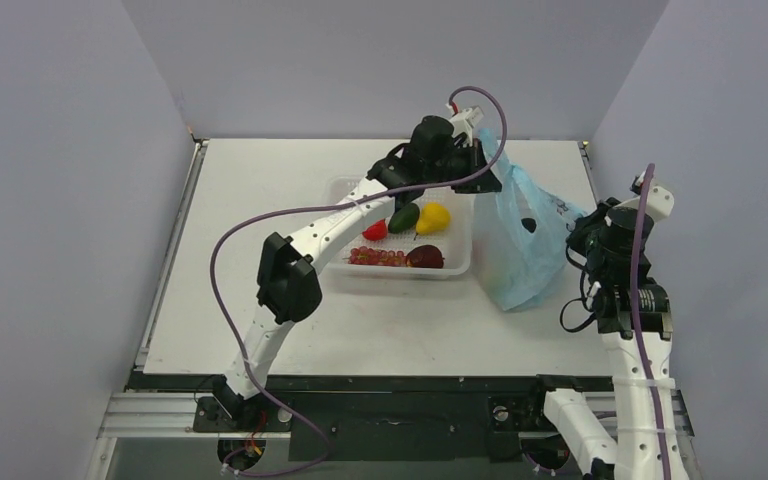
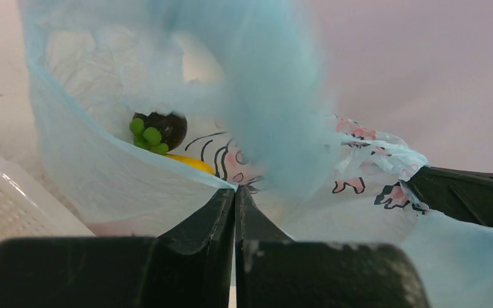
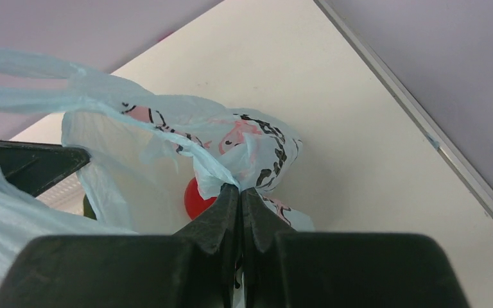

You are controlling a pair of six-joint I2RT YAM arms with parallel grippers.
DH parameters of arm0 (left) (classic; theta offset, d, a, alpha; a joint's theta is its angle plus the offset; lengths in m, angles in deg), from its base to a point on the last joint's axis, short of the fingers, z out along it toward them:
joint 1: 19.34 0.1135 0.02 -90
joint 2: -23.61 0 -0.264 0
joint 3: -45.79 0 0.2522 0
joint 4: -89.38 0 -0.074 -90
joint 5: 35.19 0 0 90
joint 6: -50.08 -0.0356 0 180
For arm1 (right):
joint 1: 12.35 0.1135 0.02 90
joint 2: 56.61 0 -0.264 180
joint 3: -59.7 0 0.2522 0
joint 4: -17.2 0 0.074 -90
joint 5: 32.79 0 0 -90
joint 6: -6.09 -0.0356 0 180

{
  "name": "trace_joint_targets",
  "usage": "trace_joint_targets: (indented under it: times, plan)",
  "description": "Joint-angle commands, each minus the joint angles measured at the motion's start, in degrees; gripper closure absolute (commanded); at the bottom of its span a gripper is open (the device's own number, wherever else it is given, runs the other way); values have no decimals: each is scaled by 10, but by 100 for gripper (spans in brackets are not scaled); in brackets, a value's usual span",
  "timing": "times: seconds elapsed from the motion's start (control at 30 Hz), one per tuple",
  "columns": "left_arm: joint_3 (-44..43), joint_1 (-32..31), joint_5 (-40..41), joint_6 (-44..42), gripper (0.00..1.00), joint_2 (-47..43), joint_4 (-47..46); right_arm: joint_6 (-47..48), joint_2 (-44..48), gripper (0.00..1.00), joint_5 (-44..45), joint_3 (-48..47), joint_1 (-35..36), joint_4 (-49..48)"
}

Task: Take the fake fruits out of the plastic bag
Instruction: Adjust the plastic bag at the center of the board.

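Right wrist: plastic bag [image 3: 167, 122] within hand [image 3: 239, 190].

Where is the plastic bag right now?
In the top view, the plastic bag is just right of the white basket, held by the left gripper and right gripper.

- A white, matte table [image 1: 260, 300] fills the middle of the overhead view, with a few faint dark specks on its top.
- A thin metal strip [image 1: 172, 250] runs along the table's left edge, and a matching right-edge strip [image 3: 423, 125] shows where the top meets the wall.
- Plain pale lavender-grey panels close it in on three sides: back wall [image 1: 390, 60], left wall [image 1: 50, 200] and right wall [image 1: 720, 100].
- Along the near edge lie a black band [image 1: 390, 380] and a silver aluminium rail [image 1: 150, 412].
- The light is soft and even, and the shadows are weak.
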Motion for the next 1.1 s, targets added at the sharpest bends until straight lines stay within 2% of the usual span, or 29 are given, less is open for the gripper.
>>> trace_joint_targets:
  times: [0.0, 0.13, 0.17, 0.23, 0.33, 0.4, 0.5, 0.63, 0.67, 0.8, 1.0, 1.07]
  plan:
    - [-68, 1, -15, -28, 100, 19, 39, 0, -31, 100, 51, -45, -3, 15]
    - [10, -2, -20, -55, 100, -13, 45, -12, -11, 99, -19, 8, -3, 65]
    - [51, -2, -22, -56, 100, -22, 40, -18, 16, 88, -46, 46, -3, 73]
    - [104, -3, -27, -66, 100, -52, 28, -22, 55, 74, -79, 94, -4, 93]
    - [152, -4, -22, -93, 98, -104, 31, -29, 96, 62, -124, 135, -3, 116]
    - [175, -2, -16, -110, 79, -132, 47, -29, 107, 56, -148, 133, -1, 133]
    - [188, -2, -13, -127, 66, -163, 67, -10, 108, 48, -172, 111, 7, 157]
    - [221, -2, -33, -128, 40, -201, 70, -1, 81, 45, -155, 70, 67, 182]
    - [238, -2, -42, -122, 30, -215, 66, 2, 73, 45, -143, 56, 77, 185]
    - [299, 4, -85, -83, 6, -265, 25, 22, 48, 43, -130, 15, 116, 208]
    - [426, -1, -152, 15, 3, -336, -141, 35, 43, 42, -188, 33, 128, 202]
    - [452, -10, -160, 38, 3, -339, -163, 26, 60, 42, -191, 50, 133, 204]
